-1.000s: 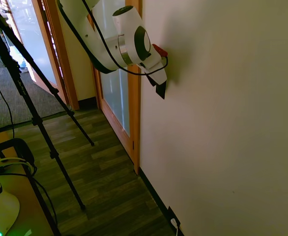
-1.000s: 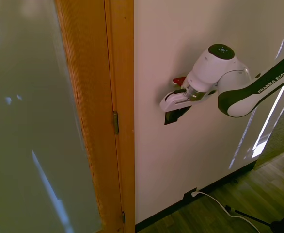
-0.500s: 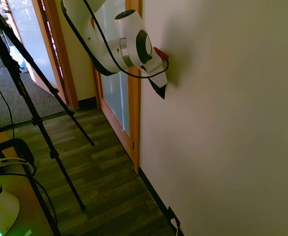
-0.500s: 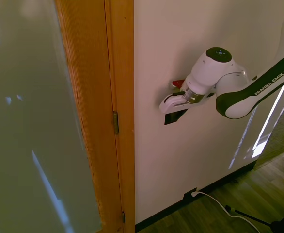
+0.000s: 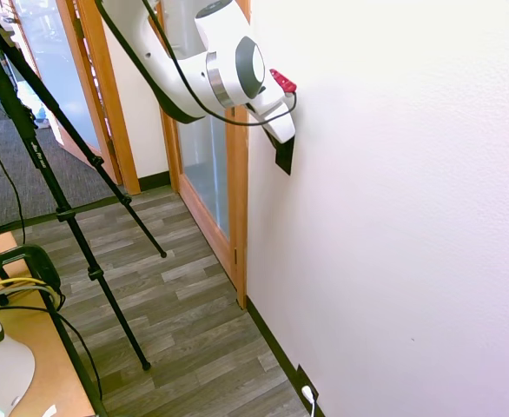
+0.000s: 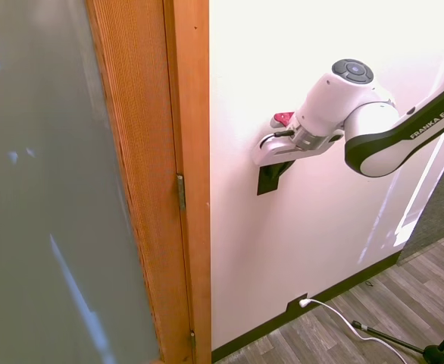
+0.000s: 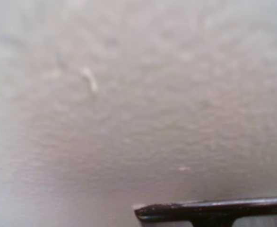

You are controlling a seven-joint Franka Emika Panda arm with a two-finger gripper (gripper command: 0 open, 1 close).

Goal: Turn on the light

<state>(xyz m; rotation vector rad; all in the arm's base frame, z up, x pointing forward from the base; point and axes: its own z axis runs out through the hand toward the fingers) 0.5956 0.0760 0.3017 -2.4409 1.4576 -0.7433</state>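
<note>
The gripper [image 6: 271, 163] is pressed to the white wall [image 6: 320, 243] over the one black switch plate [image 6: 268, 180]; whether its fingers are parted cannot be told. One wooden door frame [image 6: 161, 182] stands left; one outlet plate [image 6: 295, 306] holds a white plug [image 6: 304, 302].

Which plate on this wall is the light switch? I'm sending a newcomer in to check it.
Start at the wooden door frame and move onto the pale wall beside it. The switch plate is a small black upright rectangle, right under the gripper. The other black plate, the outlet, sits at the baseboard with a white plug.
</note>
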